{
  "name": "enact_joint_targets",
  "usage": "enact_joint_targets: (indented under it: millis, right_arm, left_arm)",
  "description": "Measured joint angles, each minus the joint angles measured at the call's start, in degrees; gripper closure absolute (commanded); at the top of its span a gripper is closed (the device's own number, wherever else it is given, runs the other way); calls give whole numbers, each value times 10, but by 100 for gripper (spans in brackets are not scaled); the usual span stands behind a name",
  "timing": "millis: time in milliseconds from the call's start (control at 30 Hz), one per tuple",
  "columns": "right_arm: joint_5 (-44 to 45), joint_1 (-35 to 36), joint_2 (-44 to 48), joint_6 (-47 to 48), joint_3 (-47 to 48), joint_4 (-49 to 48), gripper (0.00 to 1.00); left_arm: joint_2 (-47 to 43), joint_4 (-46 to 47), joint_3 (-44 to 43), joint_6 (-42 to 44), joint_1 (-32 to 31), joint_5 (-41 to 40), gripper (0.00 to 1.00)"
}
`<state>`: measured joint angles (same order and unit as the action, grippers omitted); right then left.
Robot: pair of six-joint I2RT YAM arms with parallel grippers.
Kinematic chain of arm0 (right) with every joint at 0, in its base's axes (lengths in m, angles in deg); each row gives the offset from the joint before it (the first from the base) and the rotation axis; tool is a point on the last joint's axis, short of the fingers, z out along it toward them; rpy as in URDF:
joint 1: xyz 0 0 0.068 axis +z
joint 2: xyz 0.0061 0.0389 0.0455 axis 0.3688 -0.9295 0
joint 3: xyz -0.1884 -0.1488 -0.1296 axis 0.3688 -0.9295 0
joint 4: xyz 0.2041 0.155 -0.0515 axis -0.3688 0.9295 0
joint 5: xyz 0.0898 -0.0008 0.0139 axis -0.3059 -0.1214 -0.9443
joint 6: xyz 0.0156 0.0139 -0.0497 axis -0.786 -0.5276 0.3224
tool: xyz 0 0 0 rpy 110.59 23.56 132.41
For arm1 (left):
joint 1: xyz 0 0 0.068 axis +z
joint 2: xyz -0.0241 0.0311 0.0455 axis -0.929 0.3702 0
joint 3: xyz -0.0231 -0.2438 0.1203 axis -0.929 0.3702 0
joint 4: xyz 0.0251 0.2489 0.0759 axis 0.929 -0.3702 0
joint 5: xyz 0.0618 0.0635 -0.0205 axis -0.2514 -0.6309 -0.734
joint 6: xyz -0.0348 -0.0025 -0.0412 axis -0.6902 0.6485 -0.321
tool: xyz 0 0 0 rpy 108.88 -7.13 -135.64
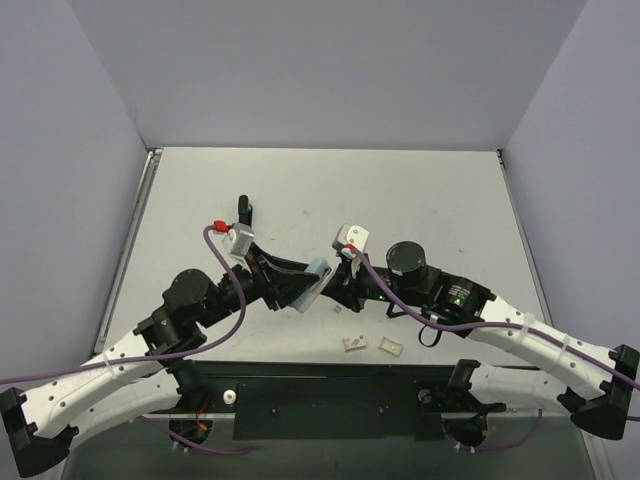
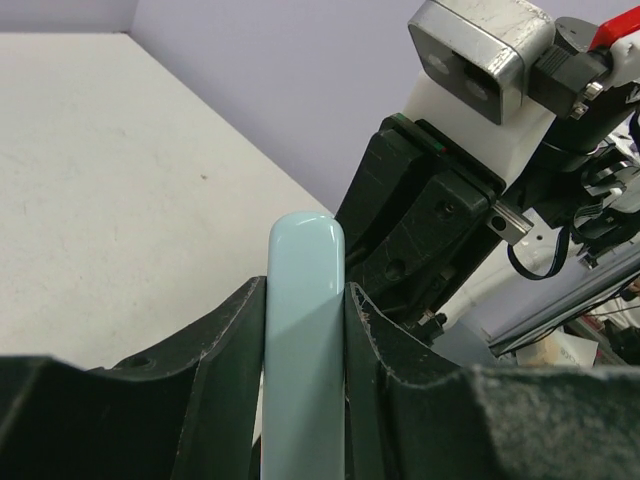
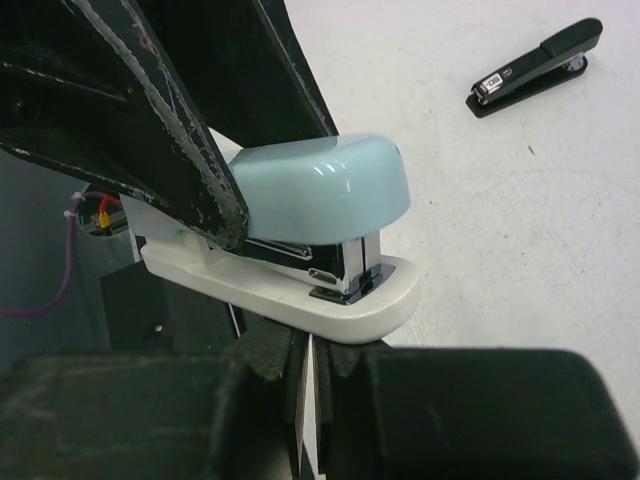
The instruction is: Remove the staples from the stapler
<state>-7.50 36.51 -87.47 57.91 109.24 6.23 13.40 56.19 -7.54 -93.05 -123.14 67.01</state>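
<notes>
Left gripper (image 2: 305,360) pinches the pale-blue stapler (image 3: 320,185) by its sides, lifted off the surface (image 1: 420,200). Right gripper (image 3: 310,365) is pressed together just beneath the stapler's nose; contact unclear.

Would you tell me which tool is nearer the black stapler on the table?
Left. The left tool, gripping the pale blue stapler, is right of the black stapler; the right tool lies farther right.

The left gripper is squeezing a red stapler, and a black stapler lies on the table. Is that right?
Not quite. The stapler in the left gripper is light blue, not red; the left wrist view shows it. The black stapler does lie on the table.
</notes>
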Motion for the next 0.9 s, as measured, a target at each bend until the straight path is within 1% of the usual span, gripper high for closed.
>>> enact_joint_targets:
  millis: [233,367,533,700,800,900]
  right_arm:
    - [23,-1,62,-25,-85,-38,100]
    - [48,-5,113,-41,-124,-67,100]
    - [83,-12,172,-65,-161,-84,100]
    - [113,-12,189,-95,-201,-87,100]
    - [124,-12,191,-116,-233,-89,100]
    - [129,-12,191,-134,-261,-88,100]
  left_arm:
    - [28,-42,-21,12,-19,-3,100]
    - [52,-73,-44,29,-25,-29,100]
    - [94,-122,-67,55,-24,-93,100]
    - [149,-141,-97,86,-16,-179,100]
    - [187,-141,-118,106,2,-224,100]
    - [229,-135,-134,121,33,-251,100]
